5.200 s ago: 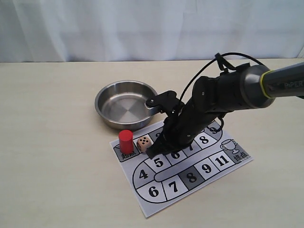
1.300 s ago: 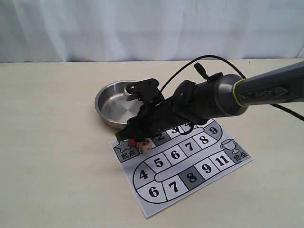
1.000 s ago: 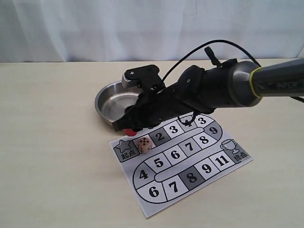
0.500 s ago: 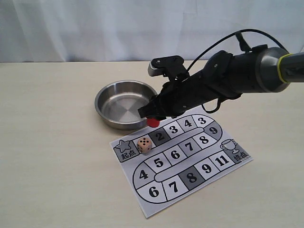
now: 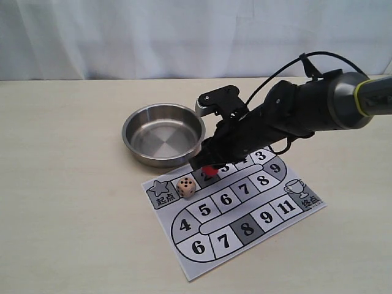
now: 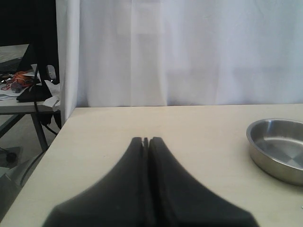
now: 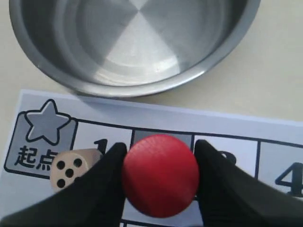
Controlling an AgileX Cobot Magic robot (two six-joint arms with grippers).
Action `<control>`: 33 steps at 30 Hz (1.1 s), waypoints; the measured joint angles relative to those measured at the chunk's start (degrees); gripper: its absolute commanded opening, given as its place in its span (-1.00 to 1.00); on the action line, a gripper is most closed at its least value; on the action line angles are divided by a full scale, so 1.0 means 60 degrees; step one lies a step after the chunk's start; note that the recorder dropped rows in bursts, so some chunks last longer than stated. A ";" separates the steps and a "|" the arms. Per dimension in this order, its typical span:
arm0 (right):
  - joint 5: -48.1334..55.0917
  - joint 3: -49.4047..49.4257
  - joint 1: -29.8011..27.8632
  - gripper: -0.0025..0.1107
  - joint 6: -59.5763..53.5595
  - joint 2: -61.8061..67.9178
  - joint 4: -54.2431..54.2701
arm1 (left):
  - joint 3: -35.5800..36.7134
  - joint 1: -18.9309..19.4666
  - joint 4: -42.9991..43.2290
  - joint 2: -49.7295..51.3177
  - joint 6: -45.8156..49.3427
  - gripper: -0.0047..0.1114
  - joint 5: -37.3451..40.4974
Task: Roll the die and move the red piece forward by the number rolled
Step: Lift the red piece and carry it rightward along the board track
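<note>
My right gripper (image 5: pixel 208 167) is shut on the red piece (image 5: pixel 210 169) (image 7: pixel 160 175), holding it just above the dark square 2 of the paper board (image 5: pixel 277 212). The die (image 5: pixel 186 186) (image 7: pixel 71 168) rests on square 1 beside the star square, with five pips facing up. In the right wrist view both black fingers (image 7: pixel 105 179) press the sides of the red piece. My left gripper (image 6: pixel 146 140) is shut with nothing in it, over bare table far from the board.
A steel bowl (image 5: pixel 136 151) (image 7: pixel 42 61) (image 6: pixel 265 137) stands just behind the board's start corner. The numbered track winds to a trophy square (image 5: pixel 296 187) at the right. The table's edge (image 6: pixel 61 127) shows in the left wrist view.
My right gripper took the red piece off the star square, lifted it toward the bowl, then carried it right and down over square 2. The die stayed put.
</note>
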 measured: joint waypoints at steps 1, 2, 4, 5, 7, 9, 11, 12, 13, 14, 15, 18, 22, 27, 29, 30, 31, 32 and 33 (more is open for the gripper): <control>-0.0023 0.0017 0.0000 -0.89 0.0000 0.0090 0.0000 | 0.0000 0.0000 0.0000 0.0000 0.0000 -0.92 0.0000; -0.0023 0.0023 0.0000 -0.89 0.0000 0.0186 0.0000 | 0.0000 0.0000 0.0000 0.0000 0.0000 -0.92 0.0000; -0.0067 0.0038 0.0000 -0.89 0.0000 0.0396 0.0000 | 0.0000 0.0000 0.0000 0.0000 0.0000 -0.92 0.0000; -0.0149 0.0038 0.0000 -0.89 0.0000 0.0455 0.0042 | 0.0000 0.0000 0.0000 0.0000 0.0000 -0.92 0.0000; -0.0304 0.0038 0.0020 -0.89 -0.0091 0.0508 0.0090 | 0.0000 0.0000 0.0000 0.0000 0.0000 -0.92 0.0000; -0.0381 0.0038 0.0041 -0.89 -0.0268 0.0525 0.0090 | 0.0000 0.0000 0.0000 0.0000 0.0000 -0.92 0.0000; -0.0422 0.0038 0.0055 -0.89 -0.0308 0.0542 0.0105 | 0.0000 0.0000 0.0000 0.0000 0.0000 -0.92 0.0000; -0.0422 0.0038 0.0061 -0.89 -0.0324 0.0542 0.0105 | 0.0000 0.0000 0.0000 0.0000 0.0000 -0.92 0.0000; -0.0457 0.0038 0.0061 -0.89 -0.0349 0.0542 0.0105 | 0.0000 0.0000 0.0000 0.0000 0.0000 -0.92 0.0000; -0.0481 0.0038 0.0061 -0.89 -0.0349 0.0525 0.0105 | 0.0000 0.0000 0.0000 0.0000 0.0000 -0.92 0.0000; -0.0481 0.0038 0.0061 -0.89 -0.0369 0.0505 0.0105 | 0.0000 0.0000 0.0000 0.0000 0.0000 -0.92 0.0000; -0.0597 0.0038 0.0061 -0.89 -0.0406 0.0327 0.0105 | 0.0000 0.0000 0.0000 0.0000 0.0000 -0.92 0.0000; -0.0873 0.0038 0.0000 -0.89 -0.0534 0.0065 0.0105 | 0.0000 0.0000 0.0000 0.0000 0.0000 -0.92 0.0000; -0.0942 0.0038 -0.0369 -0.89 -0.0606 0.0004 0.0157 | 0.0000 0.0000 0.0000 0.0000 0.0000 -0.92 0.0000; -0.0942 0.0038 -0.0458 -0.89 -0.0606 0.0004 0.0164 | 0.0000 0.0000 0.0000 0.0000 0.0000 -0.92 0.0000; -0.0942 0.0038 -0.0480 -0.89 -0.0587 0.0004 0.0164 | 0.0000 0.0000 0.0000 0.0000 0.0000 -0.92 0.0000; -0.0962 0.0038 -0.0480 -0.89 -0.0564 0.0004 0.0164 | 0.0000 0.0000 0.0000 0.0000 0.0000 -0.92 0.0000; -0.0962 0.0038 -0.0480 -0.89 -0.0538 0.0052 0.0182 | 0.0000 0.0000 0.0000 0.0000 0.0000 -0.92 0.0000; -0.0962 0.0038 -0.0480 -0.89 -0.0521 0.0118 0.0179 | 0.0000 0.0000 0.0000 0.0000 0.0000 -0.92 0.0000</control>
